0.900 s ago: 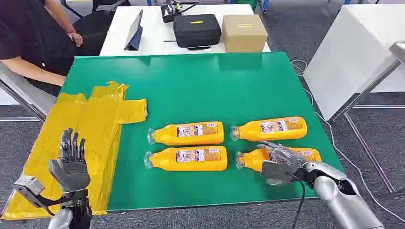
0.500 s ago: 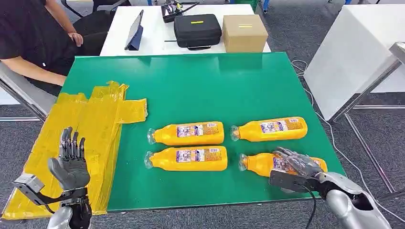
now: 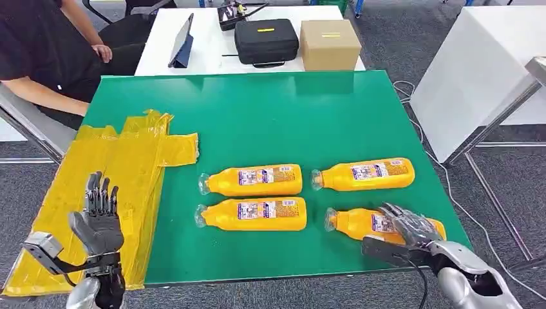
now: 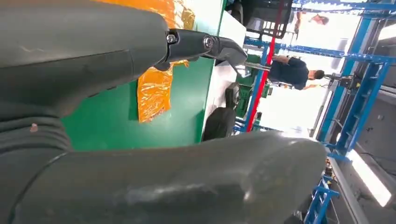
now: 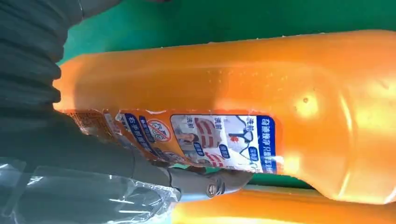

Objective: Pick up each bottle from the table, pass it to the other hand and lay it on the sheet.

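Bottles: four orange bottles lie on their sides on the green table [image 3: 270, 122], caps pointing toward the robot's left, in two rows of two. The far-left bottle [image 3: 254, 180] and far-right bottle [image 3: 367, 173] form the far row; the near-left bottle [image 3: 254, 215] and near-right bottle [image 3: 360, 222] form the near row, close to the table's front edge.

Right hand [image 3: 407, 226]: it rests over the base end of the near-right bottle, fingers draped across the label. The right wrist view shows the same bottle [image 5: 243, 98] close up, its label against a dark finger [image 5: 205, 183], with a second orange bottle [image 5: 280, 210] just beside it. Whether the fingers are actually clamped on the bottle cannot be told; the bottle lies flat on the table.

Left hand [image 3: 98, 222]: raised upright over the near end of the yellow sheet [image 3: 122, 174], fingers extended and apart, holding nothing.

Sheet: crinkled yellow plastic, spread over the table's left side and hanging past its left edge. No bottle lies on it.

Surroundings: a person in black [image 3: 38, 51] sits at the far-left corner. A white table [image 3: 212, 58] behind carries a black case [image 3: 265, 40], a cardboard box [image 3: 329, 44] and a tablet [image 3: 182, 42].
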Available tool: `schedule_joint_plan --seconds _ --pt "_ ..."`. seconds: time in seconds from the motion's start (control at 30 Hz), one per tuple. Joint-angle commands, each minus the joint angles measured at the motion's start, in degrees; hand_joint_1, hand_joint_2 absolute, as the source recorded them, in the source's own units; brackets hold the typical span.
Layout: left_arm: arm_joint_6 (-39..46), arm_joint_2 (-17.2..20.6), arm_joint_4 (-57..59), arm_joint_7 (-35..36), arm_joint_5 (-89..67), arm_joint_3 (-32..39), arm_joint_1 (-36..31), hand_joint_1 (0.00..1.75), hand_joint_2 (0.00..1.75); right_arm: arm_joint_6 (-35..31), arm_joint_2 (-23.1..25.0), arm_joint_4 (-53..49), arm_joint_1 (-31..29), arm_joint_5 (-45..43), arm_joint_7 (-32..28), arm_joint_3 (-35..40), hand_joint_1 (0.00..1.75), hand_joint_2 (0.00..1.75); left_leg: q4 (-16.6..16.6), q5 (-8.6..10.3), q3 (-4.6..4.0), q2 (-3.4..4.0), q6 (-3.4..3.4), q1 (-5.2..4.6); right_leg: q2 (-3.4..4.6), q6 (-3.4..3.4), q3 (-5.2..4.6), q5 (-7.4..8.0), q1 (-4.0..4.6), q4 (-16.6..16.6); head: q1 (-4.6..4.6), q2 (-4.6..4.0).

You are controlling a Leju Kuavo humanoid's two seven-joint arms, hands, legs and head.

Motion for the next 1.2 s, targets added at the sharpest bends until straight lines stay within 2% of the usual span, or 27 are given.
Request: schedule_joint_plan --seconds 0.03,0.27,0.8,1.2 --pt "-0.59 0.86 3.13 0.37 0.38 1.19 -1.51 0.00 0.00 1.39 1.81 -2.10 2.65 0.87 0.88 -3.74 0.00 1.75 -0.04 -0.06 0.17 -0.04 -0.18 0.04 -0.08 -0.05 0.21 -0.06 0.03 -0.07 0.00 0.00" --pt "-0.50 0.99 1.19 0.94 0.78 1.63 -0.29 0.00 0.00 2.51 -0.47 -2.27 2.55 -0.41 0.61 -5.46 0.00 1.75 -0.01 -0.06 0.08 0.05 -0.11 -0.01 0.02 -0.03 0.10 -0.05 -0.01 -0.01 -0.02 0.00" --pt "-0.29 0.50 -0.49 1.33 0.82 2.29 0.91 0.00 0.00 1.49 0.97 -2.01 3.40 0.62 2.42 -8.23 0.00 1.75 -0.03 -0.09 0.17 0.06 -0.18 0.04 0.02 -0.05 0.21 -0.05 0.04 -0.09 0.00 0.02" --pt "-0.01 0.81 -2.35 1.49 1.37 2.75 2.42 0.00 0.00 2.79 -1.11 1.38 3.22 1.09 1.30 -7.45 0.00 1.75 -0.05 -0.09 0.21 0.08 -0.19 0.03 0.04 -0.06 0.24 -0.05 0.03 -0.11 -0.02 0.02"
